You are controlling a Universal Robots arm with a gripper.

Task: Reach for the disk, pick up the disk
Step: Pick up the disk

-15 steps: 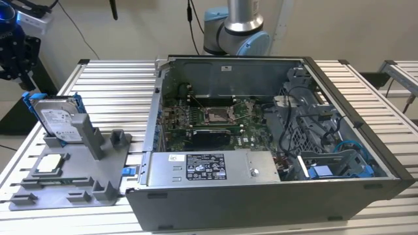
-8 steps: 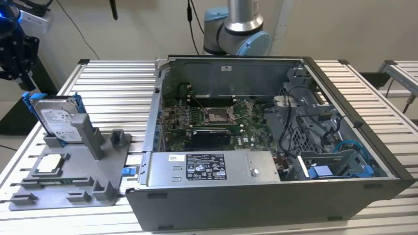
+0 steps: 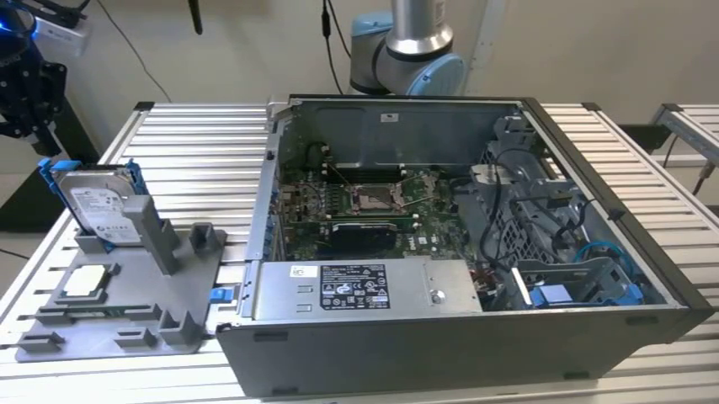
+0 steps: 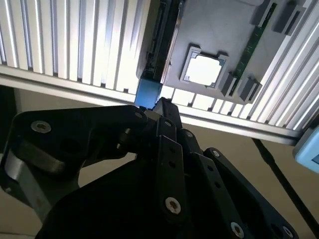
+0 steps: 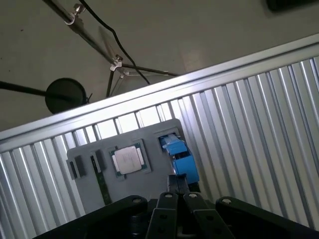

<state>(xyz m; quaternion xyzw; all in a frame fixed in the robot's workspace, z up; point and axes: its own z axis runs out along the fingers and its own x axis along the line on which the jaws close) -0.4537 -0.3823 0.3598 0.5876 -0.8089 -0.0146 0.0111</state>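
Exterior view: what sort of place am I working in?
Probably a robotics lab bench for computer assembly: an open computer case sits on a slatted metal table, a gray fixture beside it holds the disk upright, and the robot arm stands behind.

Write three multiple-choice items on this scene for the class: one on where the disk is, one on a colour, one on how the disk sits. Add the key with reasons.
1. Where is the disk?
A. in the gray holder at the exterior view's left of the computer case
B. inside the case
C. on the floor

2. What colour is the bracket framing the disk?
A. red
B. blue
C. yellow

3. How does the disk sit?
A. flat, label up
B. hanging from a cable
C. standing on edge

Key:
1 A, since the holder carries it outside the case.
2 B, since blue strips run along its edges.
3 C, since its labelled face is turned sideways, not up.
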